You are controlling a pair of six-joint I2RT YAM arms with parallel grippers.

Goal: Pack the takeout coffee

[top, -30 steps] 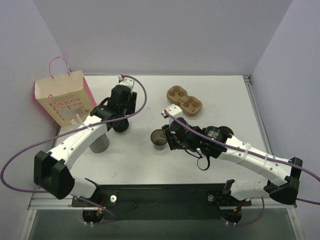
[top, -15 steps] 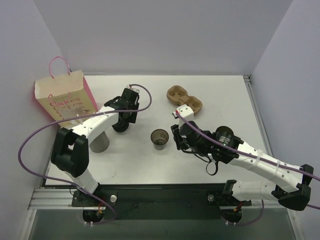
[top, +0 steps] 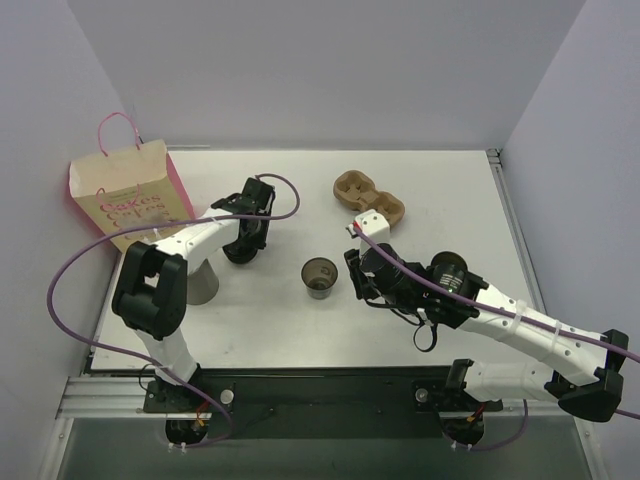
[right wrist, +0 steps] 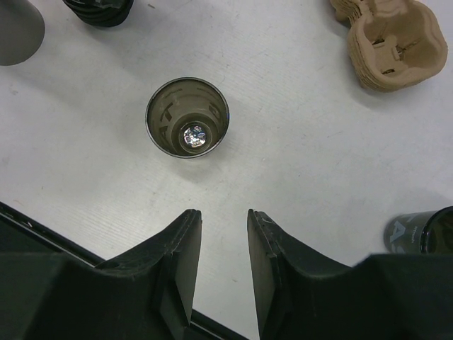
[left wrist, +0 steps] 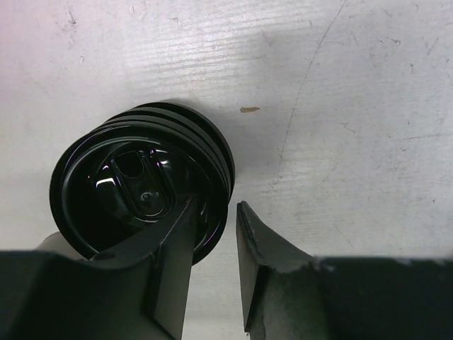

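Observation:
A stack of black plastic lids (left wrist: 134, 184) sits on the white table, also at the top edge of the right wrist view (right wrist: 99, 10). My left gripper (left wrist: 216, 205) is down at this stack (top: 239, 256). One finger lies over the top lid, the other stands just off its right rim, and a strip of table shows in between. It is open and narrow. A lidded takeout coffee is out of view. My right gripper (right wrist: 221, 214) is open and empty, just right of a lidless cup with a dark inside (right wrist: 187, 117).
A taller pale grey lidless cup (top: 202, 285) stands beside the left forearm. The pink-sided paper bag (top: 125, 200) stands at the far left. A brown pulp cup carrier (top: 369, 198) lies at the back, right of centre. The dark-inside cup (top: 319, 277) is mid-table.
The left arm has come down and its jaws have narrowed around the lid stack's rim. The right gripper has drawn back a little from the dark-inside cup.

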